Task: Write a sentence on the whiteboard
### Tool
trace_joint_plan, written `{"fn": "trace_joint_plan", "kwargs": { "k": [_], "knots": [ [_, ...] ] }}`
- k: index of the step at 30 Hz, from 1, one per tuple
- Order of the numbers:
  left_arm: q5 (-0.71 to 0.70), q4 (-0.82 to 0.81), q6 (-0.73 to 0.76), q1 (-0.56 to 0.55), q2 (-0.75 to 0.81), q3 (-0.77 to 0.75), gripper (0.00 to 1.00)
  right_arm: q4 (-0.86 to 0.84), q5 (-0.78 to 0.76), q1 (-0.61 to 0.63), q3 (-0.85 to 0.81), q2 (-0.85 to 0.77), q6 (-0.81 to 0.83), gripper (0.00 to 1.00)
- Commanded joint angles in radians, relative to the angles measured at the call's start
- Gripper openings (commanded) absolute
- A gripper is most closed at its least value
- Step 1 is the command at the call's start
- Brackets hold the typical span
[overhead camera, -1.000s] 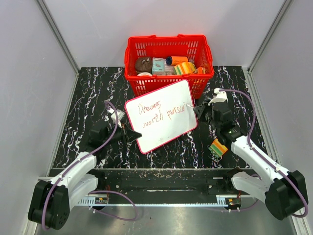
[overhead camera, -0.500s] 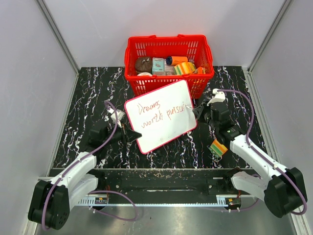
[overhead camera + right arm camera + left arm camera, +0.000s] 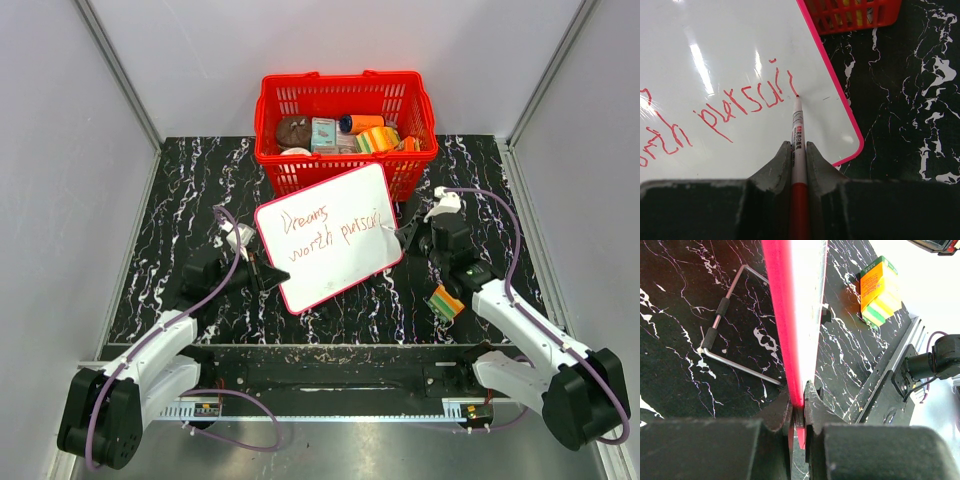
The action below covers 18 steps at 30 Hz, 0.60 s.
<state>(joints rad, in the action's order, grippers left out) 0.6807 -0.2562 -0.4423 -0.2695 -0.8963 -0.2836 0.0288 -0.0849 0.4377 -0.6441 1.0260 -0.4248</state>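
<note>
Clamps flat white pink-rimmed whiteboard (image 3: pixel 335 262) tilted in left gripper (image 3: pixel 799 395), steadying it for slim red-and-white marker (image 3: pixel 797 120) pinched in right gripper (image 3: pixel 799 148).

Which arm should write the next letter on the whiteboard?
Right. The right pincer grips the marker, its tip on the whiteboard at the end of the sentence. The left pincer is clamped on the whiteboard's edge, holding it.

The left end effector (image 3: pixel 798 401) grips the whiteboard (image 3: pixel 786 315) by its red rim, seen edge-on.
</note>
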Motion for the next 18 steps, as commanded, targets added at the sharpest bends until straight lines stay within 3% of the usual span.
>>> {"fn": "trace_joint_plan", "kwargs": {
  "k": [1,18],
  "knots": [
    [-0.121,-0.018,0.120,0.015,0.000,0.014,0.00,-0.007,0.007,0.004,-0.002,-0.009,-0.006,0.00],
    [-0.121,-0.020,0.122,0.015,0.007,0.015,0.00,-0.061,-0.012,0.004,-0.080,0.025,0.009,0.00]
  ]
}}
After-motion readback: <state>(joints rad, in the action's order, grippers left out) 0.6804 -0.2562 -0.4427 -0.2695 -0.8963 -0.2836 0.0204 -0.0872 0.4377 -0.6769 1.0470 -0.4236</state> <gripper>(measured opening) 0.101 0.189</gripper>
